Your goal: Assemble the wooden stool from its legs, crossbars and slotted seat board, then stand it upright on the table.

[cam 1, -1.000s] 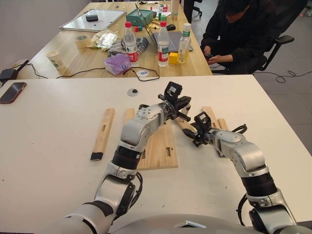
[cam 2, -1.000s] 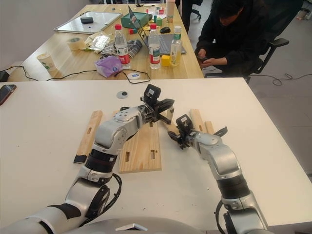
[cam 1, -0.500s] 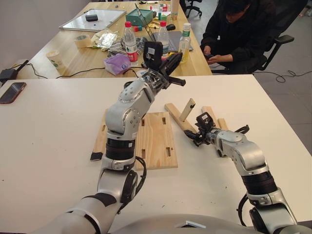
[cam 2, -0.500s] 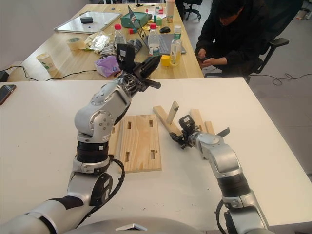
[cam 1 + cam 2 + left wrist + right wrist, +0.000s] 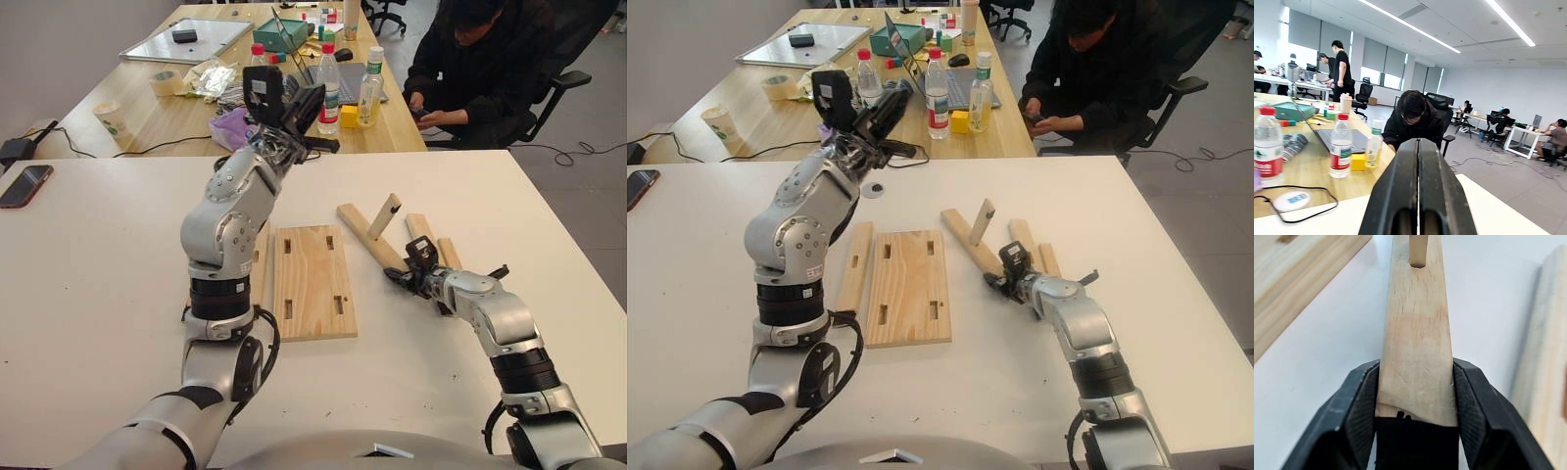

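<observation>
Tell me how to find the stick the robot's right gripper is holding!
Look at the white table, then just right of the flat slotted seat board in its middle. Several wooden sticks lie there; yours is the slanted leg pinched by the right gripper. Only it has a short piece poking up from it.

Back wooden table [image 5: 167, 119]: water bottles [image 5: 328, 78], yellow block [image 5: 349, 117], tape roll [image 5: 167, 82], paper cup [image 5: 111, 119]. Far left, apart: a phone [image 5: 24, 185].

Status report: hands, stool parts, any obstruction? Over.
Left hand shut, empty, raised high. Right hand shut on leg, crossbar stuck in its slot. Seat board flat, unjoined. One loose leg and a thinner stick beside right hand.
</observation>
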